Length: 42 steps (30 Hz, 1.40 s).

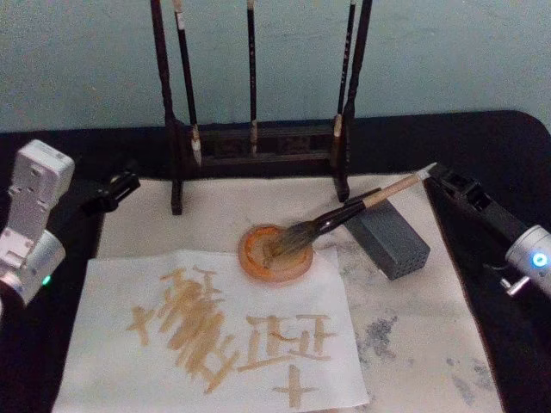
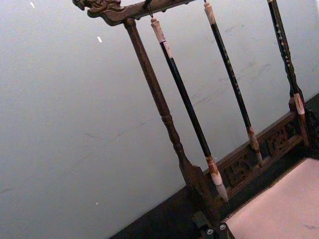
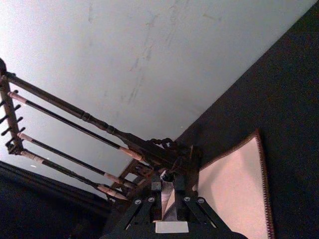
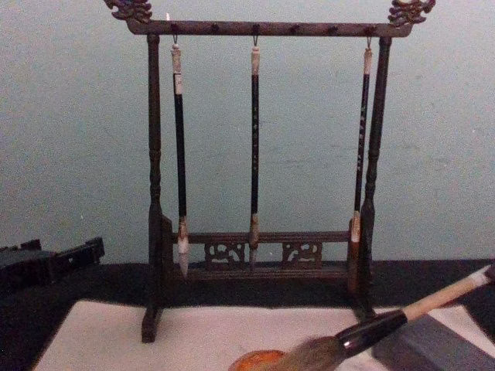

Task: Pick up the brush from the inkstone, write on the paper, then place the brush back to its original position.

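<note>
The brush (image 1: 344, 215) lies slanted, its bushy bristles in the round orange inkstone (image 1: 256, 265) and its tan handle propped on a grey block (image 1: 394, 241). The chest view shows the brush (image 4: 371, 328) low at the right, above the inkstone (image 4: 251, 360). My right gripper (image 1: 439, 174) sits just at the handle's far end, shut, and the handle's end shows between its fingers (image 3: 182, 201) in the right wrist view. The paper (image 1: 112, 361) lies in front of the inkstone, covered with tan strokes. My left gripper (image 1: 120, 185) hovers open at the mat's left edge, off the paper.
A dark wooden brush rack (image 1: 258, 142) with three thin hanging brushes stands behind the inkstone (image 4: 255, 239). A stained beige felt mat (image 1: 430, 344) lies under everything on the black table. The left gripper (image 4: 73, 255) shows at the chest view's left edge.
</note>
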Each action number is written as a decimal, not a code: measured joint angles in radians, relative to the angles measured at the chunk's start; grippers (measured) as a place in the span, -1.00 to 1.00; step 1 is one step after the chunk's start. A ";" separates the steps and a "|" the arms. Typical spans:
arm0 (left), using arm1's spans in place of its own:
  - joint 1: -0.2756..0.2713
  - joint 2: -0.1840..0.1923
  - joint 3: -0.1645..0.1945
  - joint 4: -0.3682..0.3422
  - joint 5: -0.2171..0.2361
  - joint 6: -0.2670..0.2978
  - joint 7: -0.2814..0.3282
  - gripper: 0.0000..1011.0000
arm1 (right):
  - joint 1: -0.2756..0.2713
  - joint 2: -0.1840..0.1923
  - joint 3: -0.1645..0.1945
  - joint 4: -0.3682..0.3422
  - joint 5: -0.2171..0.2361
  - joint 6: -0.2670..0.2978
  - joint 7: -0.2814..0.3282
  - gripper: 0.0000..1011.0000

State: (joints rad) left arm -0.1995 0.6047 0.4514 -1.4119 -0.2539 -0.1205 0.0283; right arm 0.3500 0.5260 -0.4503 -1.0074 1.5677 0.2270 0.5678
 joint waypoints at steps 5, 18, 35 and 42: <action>0.000 0.000 0.000 0.000 0.000 0.000 0.000 0.98 | 0.006 -0.005 0.003 0.017 -0.009 0.008 -0.002 -0.69; 0.000 0.000 0.000 0.000 0.000 0.000 0.000 0.98 | 0.004 -0.004 0.003 0.014 -0.009 0.006 -0.002 -0.67; 0.000 0.000 0.000 0.000 0.000 0.000 0.000 0.98 | -0.020 0.015 0.012 -0.021 -0.007 0.017 -0.040 0.38; 0.000 0.000 0.000 0.000 0.000 0.000 0.000 0.98 | -0.045 0.042 0.019 -0.063 -0.006 0.018 -0.079 0.78</action>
State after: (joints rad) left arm -0.1995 0.6047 0.4514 -1.4120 -0.2539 -0.1205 0.0283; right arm 0.3046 0.5680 -0.4312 -1.0706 1.5617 0.2450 0.4883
